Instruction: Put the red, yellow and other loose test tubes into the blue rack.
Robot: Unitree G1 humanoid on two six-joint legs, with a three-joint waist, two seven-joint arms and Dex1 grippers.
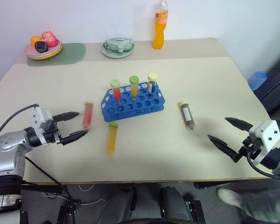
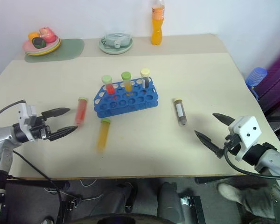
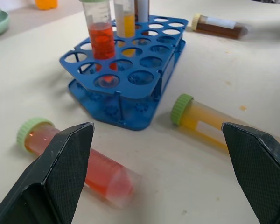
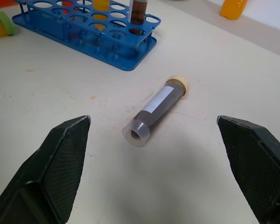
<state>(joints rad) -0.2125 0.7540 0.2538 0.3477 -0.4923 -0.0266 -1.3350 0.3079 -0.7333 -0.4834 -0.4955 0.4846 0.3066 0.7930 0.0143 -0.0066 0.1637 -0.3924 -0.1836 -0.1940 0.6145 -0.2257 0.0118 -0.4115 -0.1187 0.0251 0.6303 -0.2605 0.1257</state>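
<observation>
The blue rack (image 1: 155,105) stands mid-table with three capped tubes upright in it: red (image 1: 116,90), yellow (image 1: 134,86) and dark (image 1: 151,81). A loose red tube (image 1: 87,114) lies left of the rack, a loose yellow tube (image 1: 112,138) in front of it, and a brown tube (image 1: 187,115) to its right. My left gripper (image 1: 73,125) is open, a short way left of the red tube. My right gripper (image 1: 229,132) is open, right of and nearer than the brown tube. In the left wrist view the red tube (image 3: 79,158) lies between the fingers' line of sight.
At the table's back stand an orange drink bottle (image 1: 160,24), a green dish (image 1: 117,46) and a plate of toy food (image 1: 43,45) on a green mat (image 1: 71,52). A blue object (image 1: 257,80) sits off the table's right edge.
</observation>
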